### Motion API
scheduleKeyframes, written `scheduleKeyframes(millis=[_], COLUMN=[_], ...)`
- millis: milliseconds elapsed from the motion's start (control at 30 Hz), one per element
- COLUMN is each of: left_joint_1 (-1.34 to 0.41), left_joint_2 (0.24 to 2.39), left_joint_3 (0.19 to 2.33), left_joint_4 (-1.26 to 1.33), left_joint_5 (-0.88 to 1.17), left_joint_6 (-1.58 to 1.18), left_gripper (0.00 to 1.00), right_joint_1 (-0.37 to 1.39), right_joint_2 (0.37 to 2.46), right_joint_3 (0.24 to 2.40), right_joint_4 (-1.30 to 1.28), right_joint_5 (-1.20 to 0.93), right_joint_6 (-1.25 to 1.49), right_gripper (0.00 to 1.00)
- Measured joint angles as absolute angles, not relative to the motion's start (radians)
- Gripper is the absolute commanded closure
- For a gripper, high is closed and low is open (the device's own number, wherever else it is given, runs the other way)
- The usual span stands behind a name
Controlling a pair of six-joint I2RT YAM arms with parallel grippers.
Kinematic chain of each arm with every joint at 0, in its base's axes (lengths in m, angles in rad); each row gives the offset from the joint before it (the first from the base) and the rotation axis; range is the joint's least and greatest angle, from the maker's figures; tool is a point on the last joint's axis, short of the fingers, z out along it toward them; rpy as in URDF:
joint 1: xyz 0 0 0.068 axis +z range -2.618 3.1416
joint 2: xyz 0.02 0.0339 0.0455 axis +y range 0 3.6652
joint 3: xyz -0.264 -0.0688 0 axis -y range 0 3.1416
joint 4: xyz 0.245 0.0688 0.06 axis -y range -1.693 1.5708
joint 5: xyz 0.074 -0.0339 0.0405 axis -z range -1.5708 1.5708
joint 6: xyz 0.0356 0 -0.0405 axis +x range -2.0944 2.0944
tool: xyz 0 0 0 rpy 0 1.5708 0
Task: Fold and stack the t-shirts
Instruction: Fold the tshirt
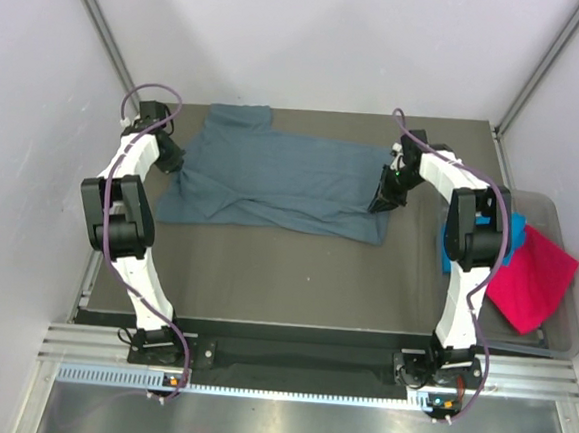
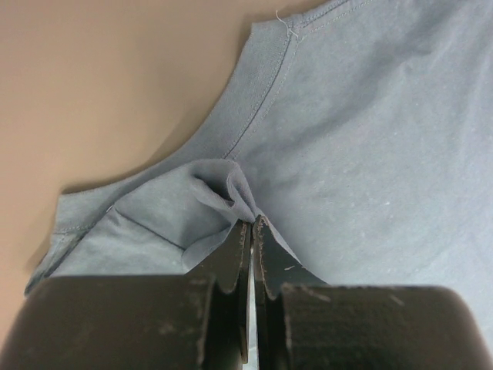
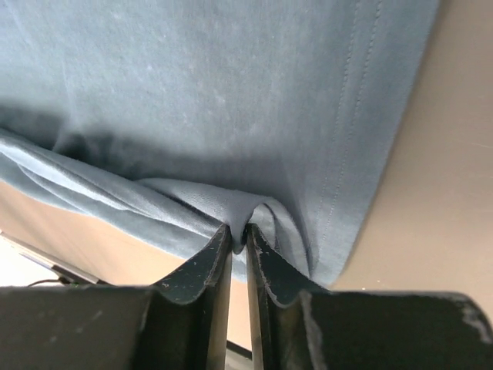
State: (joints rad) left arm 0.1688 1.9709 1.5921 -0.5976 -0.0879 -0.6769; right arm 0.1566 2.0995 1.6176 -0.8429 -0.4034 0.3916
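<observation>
Slate-blue t-shirt (image 1: 282, 181) lying spread on the far half of the table (image 1: 265, 275), left gripper (image 2: 252, 227) clamping a fold at its left side, right gripper (image 3: 239, 235) pinching its right hem, turquoise t-shirt (image 1: 445, 253) and magenta t-shirt (image 1: 531, 276) lying in the tub (image 1: 561, 338) at right

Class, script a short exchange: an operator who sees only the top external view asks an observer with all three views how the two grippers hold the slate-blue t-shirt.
Operator: From above, the left gripper hides its own tips. Is it gripping?
Observer: Yes. Its jaws are shut on a small pucker of the slate-blue t-shirt, next to a stitched seam.
Operator: And the right gripper?
Observer: Shut on a bunched fold beside the double-stitched hem, with bare table showing past that edge.
</observation>
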Motion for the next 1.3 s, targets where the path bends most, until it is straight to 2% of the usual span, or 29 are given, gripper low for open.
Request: scheduleKeyframes(millis=[267,633,700,733,800,833,900,933,1067,1167,1300], left_joint_1=[0.169,0.17,0.17,0.17,0.17,0.17,0.17,0.17,0.17,0.177,0.223], left_joint_2=[1.979,2.013,2.014,2.014,2.014,2.014,2.014,2.014,2.002,1.908,1.669], left_joint_3=[1.592,1.603,1.604,1.604,1.604,1.604,1.605,1.605,1.606,1.512,1.293], left_joint_4=[-0.587,-0.58,-0.575,-0.575,-0.574,-0.574,-0.575,-0.577,-0.598,-0.594,-0.582], left_joint_5=[-0.067,-0.033,-0.025,-0.017,0.004,0.012,0.028,0.034,0.004,-0.038,-0.038], left_joint_6=[-0.677,-0.678,-0.678,-0.678,-0.677,-0.675,-0.663,-0.656,-0.617,-0.587,-0.569], left_gripper=[1.0,1.0,1.0,0.89,0.77,0.64,0.53,0.43,0.4,0.4,0.4], right_joint_1=[0.154,0.145,0.139,0.137,0.132,0.128,0.118,0.112,0.093,0.092,0.103], right_joint_2=[2.099,2.112,2.114,2.117,2.12,2.123,2.132,2.134,2.113,2.018,1.832], right_joint_3=[1.619,1.646,1.654,1.659,1.668,1.679,1.699,1.705,1.686,1.545,1.299], right_joint_4=[-0.832,-0.825,-0.823,-0.823,-0.822,-0.826,-0.831,-0.833,-0.833,-0.801,-0.751], right_joint_5=[-0.375,-0.343,-0.335,-0.328,-0.318,-0.31,-0.292,-0.275,-0.208,-0.205,-0.256], right_joint_6=[0.397,0.412,0.417,0.419,0.421,0.416,0.405,0.395,0.348,0.336,0.34], right_gripper=[1.0,1.0,0.91,0.87,0.82,0.8,0.7,0.66,0.54,0.46,0.43])
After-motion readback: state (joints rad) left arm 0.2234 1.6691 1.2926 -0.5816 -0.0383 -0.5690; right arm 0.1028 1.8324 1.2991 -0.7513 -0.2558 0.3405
